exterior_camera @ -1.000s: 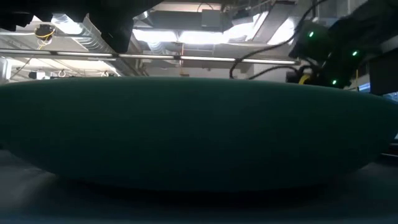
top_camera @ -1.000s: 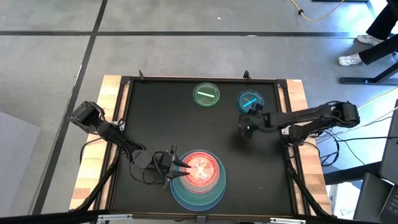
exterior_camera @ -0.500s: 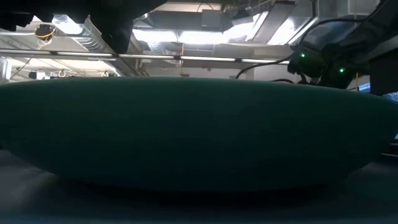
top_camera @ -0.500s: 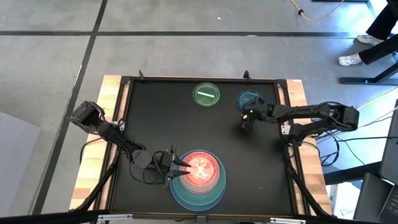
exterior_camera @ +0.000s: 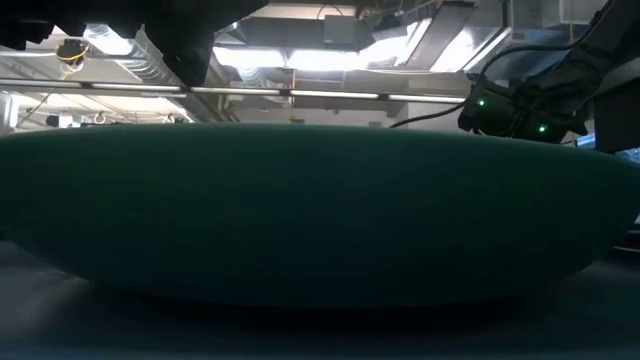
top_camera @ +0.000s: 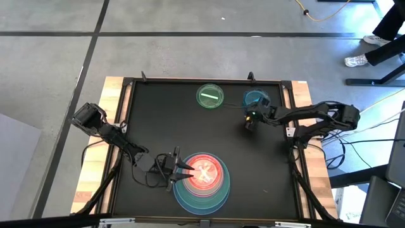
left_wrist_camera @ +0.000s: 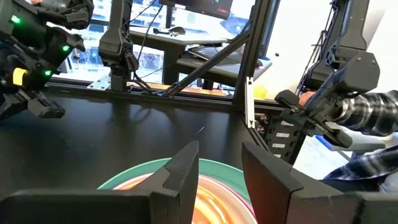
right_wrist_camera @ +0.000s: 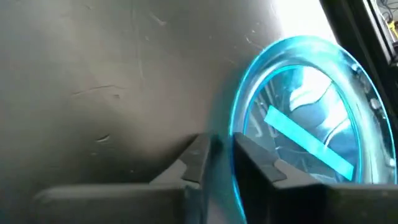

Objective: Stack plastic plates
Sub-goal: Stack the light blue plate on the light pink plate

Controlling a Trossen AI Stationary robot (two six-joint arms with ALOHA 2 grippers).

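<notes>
Gripping the glossy rim of the round translucent blue plate (right_wrist_camera: 305,112), the right gripper (right_wrist_camera: 219,155) sits beside the green plate (top_camera: 209,96); left gripper (left_wrist_camera: 219,165) gapes over the stack (top_camera: 201,182).

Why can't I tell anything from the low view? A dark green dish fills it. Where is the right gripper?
Observer: The right gripper is at the small blue plate, at the table's far right.
Operator: Has it gripped the plate?
Observer: The right wrist view shows the blue rim running between its fingers, which stand close on either side of it.
Operator: And the left gripper?
Observer: The left gripper is open at the stack's left edge, holding nothing.
Operator: Anything else loose?
Observer: A small green plate lies left of the blue one.
</notes>
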